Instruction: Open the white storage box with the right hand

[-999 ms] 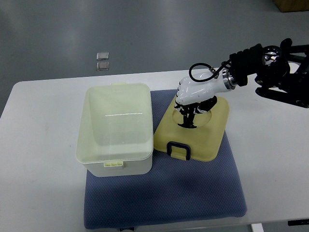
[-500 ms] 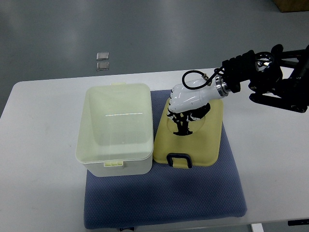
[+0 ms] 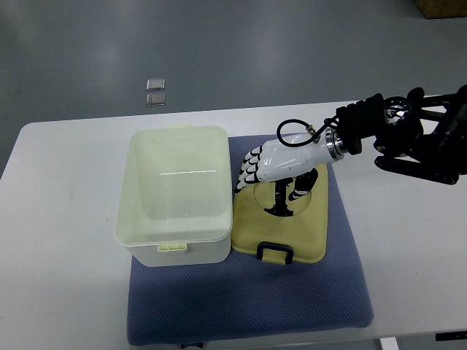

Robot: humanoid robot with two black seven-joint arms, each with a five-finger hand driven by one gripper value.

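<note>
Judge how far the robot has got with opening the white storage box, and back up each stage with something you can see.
Done: the white storage box stands open with its inside showing, and its lid lies flat beside it on the blue mat.
In hand: the right hand hovers over the lid's far end; whether it touches it is unclear.
Left: only drawing the arm clear, probably.

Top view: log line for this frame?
task: open box | white plastic storage box: open, on blue mat | yellowish lid: beside box, on mat | right hand: over lid | left: unseen
</note>
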